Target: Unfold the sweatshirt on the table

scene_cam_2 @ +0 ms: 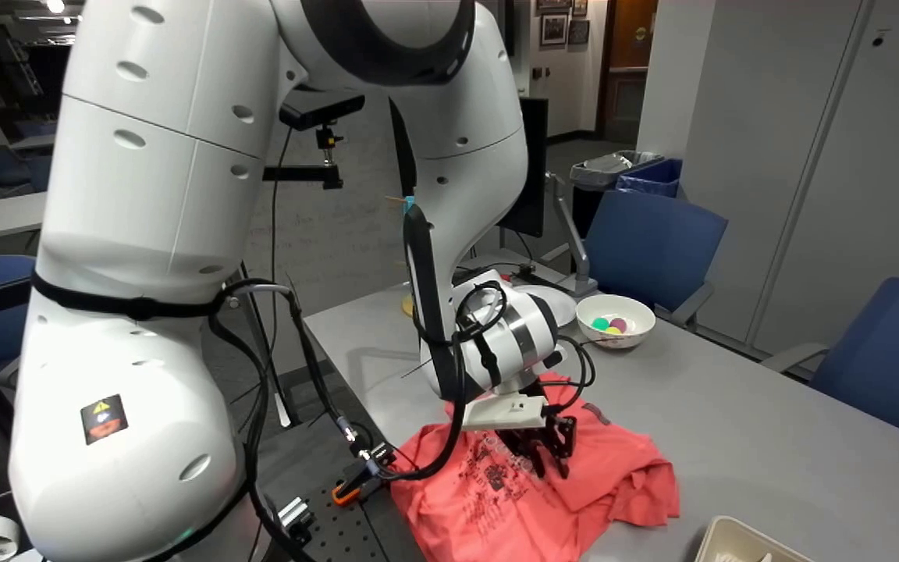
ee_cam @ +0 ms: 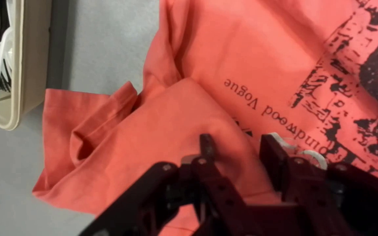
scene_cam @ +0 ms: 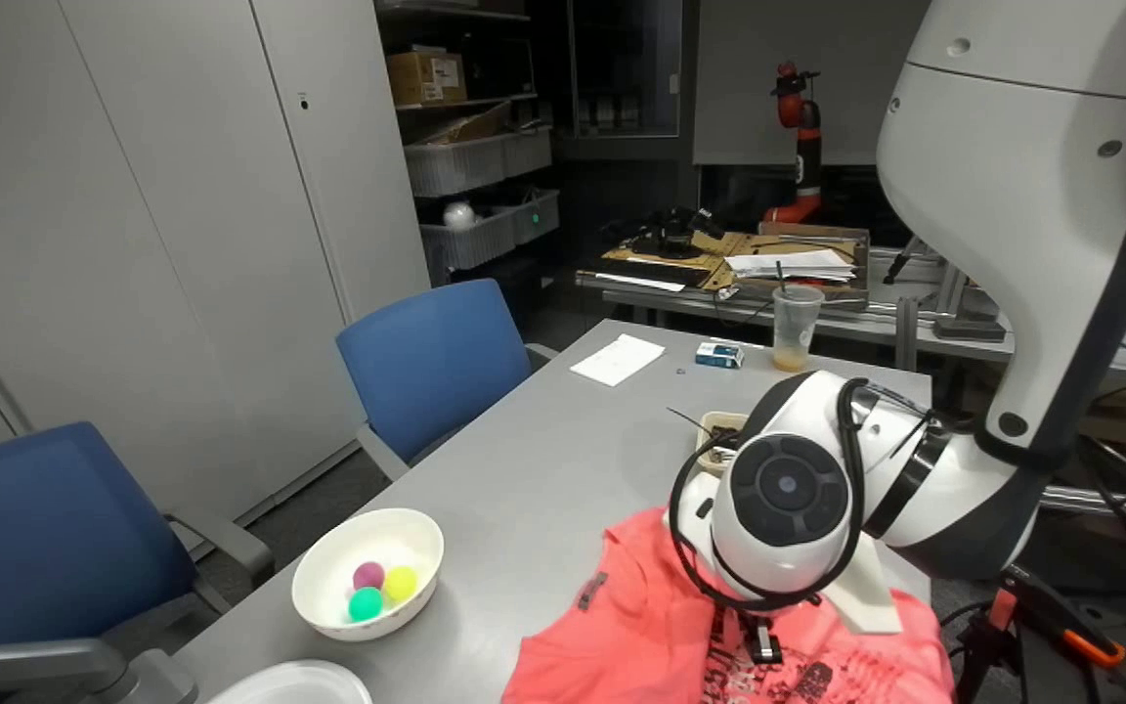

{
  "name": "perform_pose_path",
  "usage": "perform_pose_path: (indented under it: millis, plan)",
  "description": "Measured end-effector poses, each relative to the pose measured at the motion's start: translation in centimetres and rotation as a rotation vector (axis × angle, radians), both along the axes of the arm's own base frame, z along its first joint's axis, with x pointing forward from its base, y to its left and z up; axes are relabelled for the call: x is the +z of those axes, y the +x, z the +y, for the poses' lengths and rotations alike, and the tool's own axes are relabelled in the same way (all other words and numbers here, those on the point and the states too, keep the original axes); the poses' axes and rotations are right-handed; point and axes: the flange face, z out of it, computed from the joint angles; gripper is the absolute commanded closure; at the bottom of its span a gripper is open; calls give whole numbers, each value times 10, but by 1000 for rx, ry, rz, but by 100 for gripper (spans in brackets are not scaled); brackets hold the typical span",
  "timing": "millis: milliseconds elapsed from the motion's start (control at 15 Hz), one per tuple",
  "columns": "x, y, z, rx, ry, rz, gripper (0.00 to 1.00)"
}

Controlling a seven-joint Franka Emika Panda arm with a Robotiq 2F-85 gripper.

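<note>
The coral sweatshirt (scene_cam: pixel 612 636) lies rumpled on the grey table (scene_cam: pixel 543 469), its black print partly showing. In an exterior view, the sweatshirt (scene_cam_2: pixel 598 476) spreads under the arm, with a bunched edge toward the tray. My gripper (scene_cam_2: pixel 551 460) points down at it in that view. Up close in the wrist view, the gripper (ee_cam: pixel 238 147) is open, its fingers standing apart on either side of a raised fold of the sweatshirt (ee_cam: pixel 176 121). That fold partly covers the lettering. The left finger seems to press against the cloth; whether the right one touches it, I cannot tell.
A beige tray (ee_cam: pixel 18 65) of plastic cutlery stands close to the garment's bunched edge. Farther along the table are a white bowl (scene_cam: pixel 338 557) with several coloured balls and a white plate (scene_cam: pixel 299 684). Paper (scene_cam: pixel 617 359), a small box (scene_cam: pixel 719 354) and a cup (scene_cam: pixel 798 323) occupy another end.
</note>
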Motion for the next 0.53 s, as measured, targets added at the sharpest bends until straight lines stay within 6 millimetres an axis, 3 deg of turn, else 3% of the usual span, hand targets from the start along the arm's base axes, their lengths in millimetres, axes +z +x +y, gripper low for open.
perform_pose_path:
  millis: [67,133,533]
  plan:
    - [-2,0,0,0,-2,-2,97]
    - [-3,-1,-1,0,-5,-2,99]
    - [-2,-2,-2,25,-22,10,99]
